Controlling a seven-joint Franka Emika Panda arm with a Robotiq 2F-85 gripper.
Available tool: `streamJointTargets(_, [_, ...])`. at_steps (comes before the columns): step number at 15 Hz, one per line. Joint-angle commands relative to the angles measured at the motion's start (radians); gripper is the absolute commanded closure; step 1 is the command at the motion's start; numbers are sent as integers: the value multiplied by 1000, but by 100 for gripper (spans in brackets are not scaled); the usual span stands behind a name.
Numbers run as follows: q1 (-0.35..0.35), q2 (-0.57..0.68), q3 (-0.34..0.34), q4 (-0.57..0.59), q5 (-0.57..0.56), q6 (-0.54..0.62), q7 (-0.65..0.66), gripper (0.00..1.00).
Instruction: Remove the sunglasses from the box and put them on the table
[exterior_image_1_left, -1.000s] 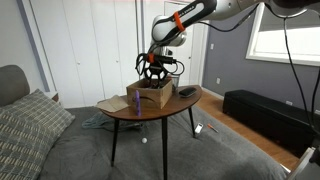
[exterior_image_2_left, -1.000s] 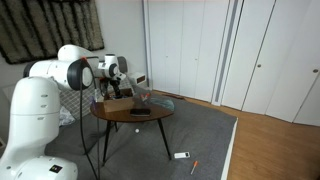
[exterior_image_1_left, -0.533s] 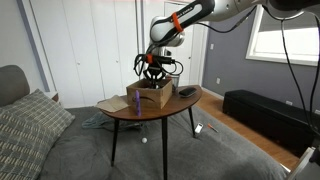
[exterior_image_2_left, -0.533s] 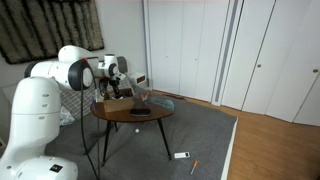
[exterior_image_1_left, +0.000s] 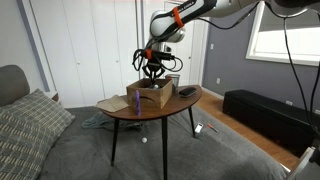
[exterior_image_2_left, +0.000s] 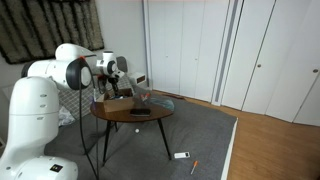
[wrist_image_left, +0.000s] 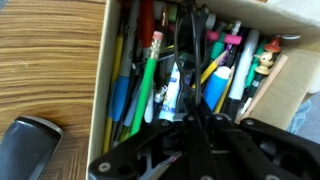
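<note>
The tan cardboard box stands on the round wooden table, in both exterior views. In the wrist view the box is crammed with pens, pencils and markers. My gripper hangs just above the box opening. In the wrist view its fingers are pressed together on a thin dark bar that runs up from them over the pens. This looks like an arm of the sunglasses. The rest of the sunglasses is hidden.
A dark oblong object lies on the table beside the box, also in the wrist view. A purple item stands at the box's front. A couch, a long black bench and closet doors surround the table.
My gripper has risen a little, from down in the box opening to just above it. The box and the dark object have not moved.
</note>
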Motion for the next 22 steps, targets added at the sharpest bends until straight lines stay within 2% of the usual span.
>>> streamJointTargets(1, [-8, -80, -7, -55, 22, 21, 29, 98])
streamJointTargets(7, [-86, -251, -4, -233, 134, 110, 10, 98])
streamJointTargets(14, [-199, -434, -14, -505, 377, 215, -136, 98])
streamJointTargets(19, [-239, -465, -36, -602, 567, 213, -283, 98])
streamJointTargets(22, [-248, -441, -47, -615, 623, 198, -326, 98])
